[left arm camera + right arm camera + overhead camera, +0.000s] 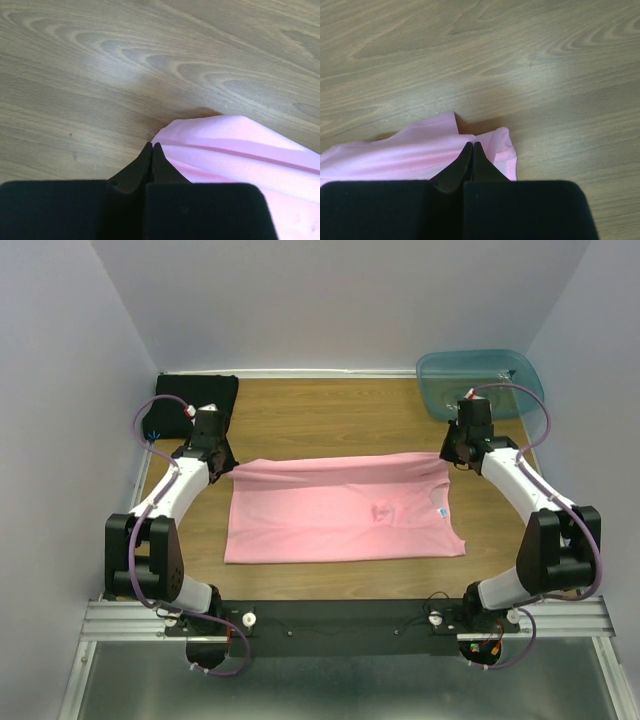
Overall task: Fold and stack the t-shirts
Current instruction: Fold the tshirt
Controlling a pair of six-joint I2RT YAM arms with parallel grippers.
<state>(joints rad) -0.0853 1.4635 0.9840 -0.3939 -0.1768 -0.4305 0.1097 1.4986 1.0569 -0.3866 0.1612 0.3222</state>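
left end effector (222, 466): jaws fully closed, pinching upper-left corner of pink t-shirt (340, 520)
right end effector (456, 460): jaws closed on its upper-right corner
pink t-shirt: frame centre, top edge stretched between both grips, lower edge flat on tabletop (330, 420)
black t-shirt (195, 395): upper left, apart
open room: bare wood above pink edge
bin (432, 378): upper right

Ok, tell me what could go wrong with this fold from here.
The left hand pinches only the very corner of the pink shirt, so the cloth may slip out when lifted. The right hand grips bunched cloth at its corner, so the fold could come out skewed.
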